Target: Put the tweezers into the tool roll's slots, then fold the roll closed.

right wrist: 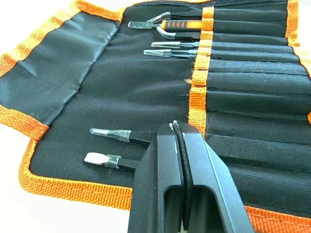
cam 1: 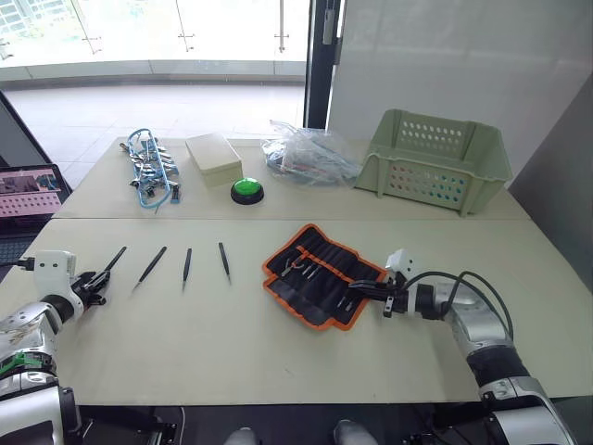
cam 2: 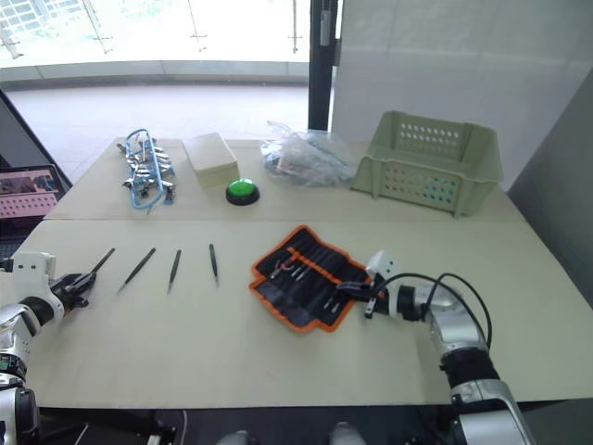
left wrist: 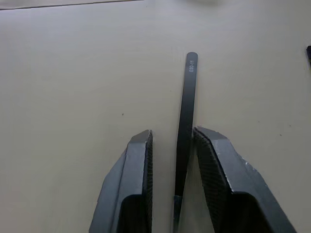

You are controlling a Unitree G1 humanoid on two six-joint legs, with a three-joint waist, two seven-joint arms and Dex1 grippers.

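The tool roll [cam 1: 310, 273] lies unrolled right of the table's centre, black with orange edging and several capped tools in its slots [right wrist: 121, 87]. My right gripper [cam 1: 363, 287] rests at the roll's right edge. In the right wrist view it [right wrist: 176, 127] is shut, with nothing to be seen between its fingers, over the slots. Left of the roll, three tweezers [cam 1: 151, 266], [cam 1: 186, 267], [cam 1: 223, 260] lie apart on the table. Another pair of tweezers [left wrist: 187, 97] lies at the far left. My left gripper [cam 1: 95, 281] stands open around its near end, touching the table.
Along the table's back stand a pale green basket [cam 1: 435, 162], a clear plastic bag [cam 1: 306, 153], a green button [cam 1: 246, 189], a beige box [cam 1: 213, 156] and a blue-and-silver bundle [cam 1: 148, 167]. A laptop [cam 1: 28, 190] sits off the left edge.
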